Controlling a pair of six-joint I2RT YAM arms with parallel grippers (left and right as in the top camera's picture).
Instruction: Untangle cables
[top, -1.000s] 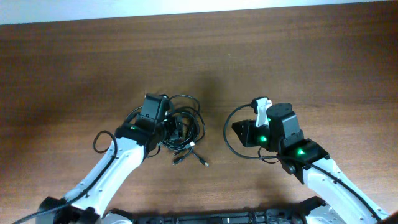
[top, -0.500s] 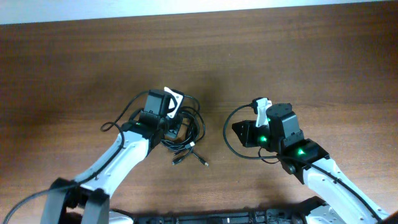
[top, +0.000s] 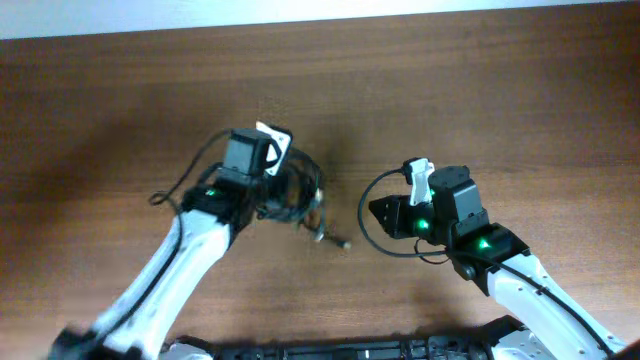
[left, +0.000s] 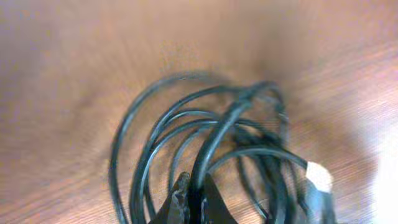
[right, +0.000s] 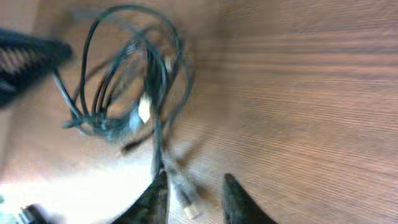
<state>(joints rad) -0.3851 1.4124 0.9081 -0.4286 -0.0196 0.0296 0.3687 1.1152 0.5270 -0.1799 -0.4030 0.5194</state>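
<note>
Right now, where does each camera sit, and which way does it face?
Overhead: above the table, looking straight down; both arms show, with the cables.
Left wrist: on the left arm, looking down past the left gripper, shut on a cable strand.
Right wrist: on the right arm, looking across the table past the open right gripper at the bundle.
Shared: all three see the cables.

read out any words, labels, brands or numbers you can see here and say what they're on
No text can be read in any view.
The cables show no print.
A pale patch on one cable is too blurred to tell whether it carries lettering.
The table shows only wood grain.
The green lights are plain glows, not signs.
</note>
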